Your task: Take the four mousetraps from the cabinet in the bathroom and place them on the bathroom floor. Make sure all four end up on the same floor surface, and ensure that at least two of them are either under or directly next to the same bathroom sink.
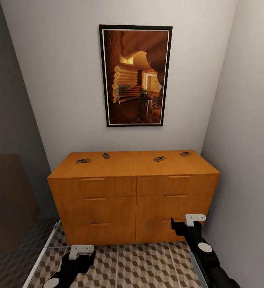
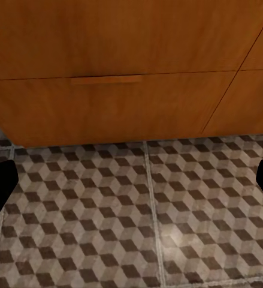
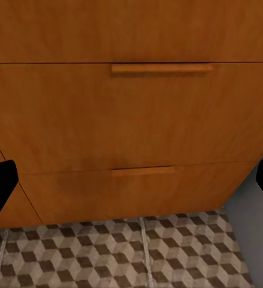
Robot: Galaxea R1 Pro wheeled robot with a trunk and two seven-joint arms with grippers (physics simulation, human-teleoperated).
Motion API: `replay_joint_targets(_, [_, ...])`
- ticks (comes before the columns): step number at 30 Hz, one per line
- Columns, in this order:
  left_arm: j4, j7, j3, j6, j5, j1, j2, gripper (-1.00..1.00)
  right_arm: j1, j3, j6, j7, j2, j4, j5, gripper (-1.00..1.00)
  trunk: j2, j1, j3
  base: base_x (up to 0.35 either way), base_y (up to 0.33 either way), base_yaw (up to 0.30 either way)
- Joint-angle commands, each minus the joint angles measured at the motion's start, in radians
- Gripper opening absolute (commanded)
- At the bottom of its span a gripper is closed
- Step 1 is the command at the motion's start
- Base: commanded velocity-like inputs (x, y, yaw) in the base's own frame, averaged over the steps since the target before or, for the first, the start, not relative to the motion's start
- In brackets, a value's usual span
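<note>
You face cabinet (image 1: 134,200); four mousetraps (image 1: 83,161) lie on its top, untouched. Left hand (image 2: 131,180) and right hand (image 3: 131,180) low, fingers apart, empty. Next: raise arm, reach nearest trap.

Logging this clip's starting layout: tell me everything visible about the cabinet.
The cabinet is orange-brown wood with a flat top, standing on the cube-patterned floor against the white wall, below a framed picture. Its front shows two columns of drawers with slot-like handles, all closed. Four mousetraps lie spread along its top. Neither gripper touches it.
</note>
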Motion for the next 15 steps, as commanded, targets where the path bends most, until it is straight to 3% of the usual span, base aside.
replay_joint_targets(1, [-0.001, -0.001, 0.000, 0.005, 0.000, 0.000, 0.000, 1.00, -0.001, 0.002, 0.006, -0.006, 0.000, -0.001, 0.000, 1.00, -0.001, 0.000, -0.001, 0.000, 0.000, 0.000])
replay_joint_targets(15, [-0.001, -0.001, 0.000, 0.005, 0.000, 0.000, 0.000, 1.00, -0.001, 0.002, 0.006, -0.004, 0.000, -0.002, 0.000, 1.00, -0.001, 0.000, -0.001, 0.000, 0.000, 0.000])
